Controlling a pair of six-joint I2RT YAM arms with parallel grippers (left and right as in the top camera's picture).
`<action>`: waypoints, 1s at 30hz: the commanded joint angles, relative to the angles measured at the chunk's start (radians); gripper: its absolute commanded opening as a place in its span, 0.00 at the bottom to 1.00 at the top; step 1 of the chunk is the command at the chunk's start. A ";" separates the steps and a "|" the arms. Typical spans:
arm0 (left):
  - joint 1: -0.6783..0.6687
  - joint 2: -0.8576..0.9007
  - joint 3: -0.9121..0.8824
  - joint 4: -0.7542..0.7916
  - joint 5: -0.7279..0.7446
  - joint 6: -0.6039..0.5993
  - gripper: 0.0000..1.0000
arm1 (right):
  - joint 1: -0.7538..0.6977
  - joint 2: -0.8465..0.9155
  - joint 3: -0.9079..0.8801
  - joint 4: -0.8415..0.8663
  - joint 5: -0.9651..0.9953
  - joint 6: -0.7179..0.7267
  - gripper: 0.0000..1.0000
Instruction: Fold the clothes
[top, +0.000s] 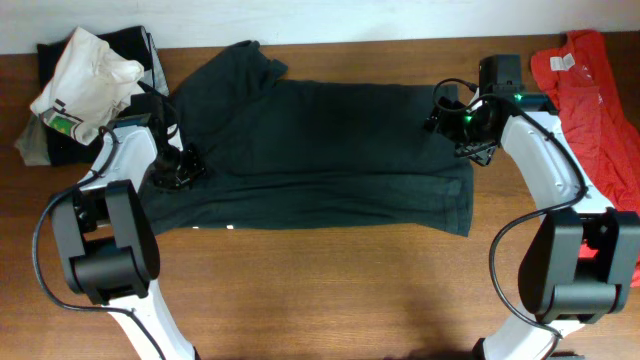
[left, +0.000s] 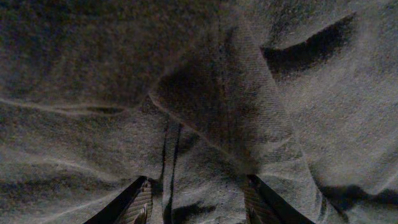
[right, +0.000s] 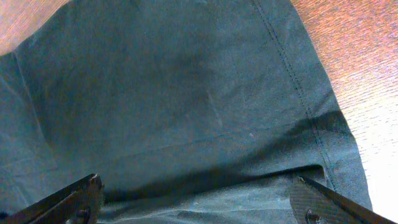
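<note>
The black T-shirt (top: 320, 150) lies spread across the table, its white letters hidden; a lower strip is folded up along the front edge. My left gripper (top: 182, 170) is down on the shirt's left end. In the left wrist view its fingers (left: 199, 202) are apart with rumpled dark cloth (left: 205, 93) between and under them. My right gripper (top: 455, 125) is over the shirt's right end, by the hem. In the right wrist view its fingers (right: 199, 199) are wide open well above the cloth (right: 174, 93). The red-orange T-shirt (top: 590, 90) lies at the far right.
A pile of clothes with a cream cloth (top: 85, 75) on top sits at the back left corner. Bare wooden table (top: 330, 290) runs along the front. The wall edge is at the back.
</note>
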 joint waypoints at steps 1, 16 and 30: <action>0.000 0.035 0.022 -0.021 0.015 0.002 0.45 | -0.001 0.003 0.011 0.003 -0.008 -0.010 0.99; -0.002 0.035 0.105 -0.069 0.064 0.002 0.01 | -0.001 0.004 0.011 0.004 -0.008 -0.010 0.99; -0.062 0.042 0.107 0.148 0.171 -0.022 0.01 | -0.001 0.009 0.011 0.006 -0.008 -0.010 1.00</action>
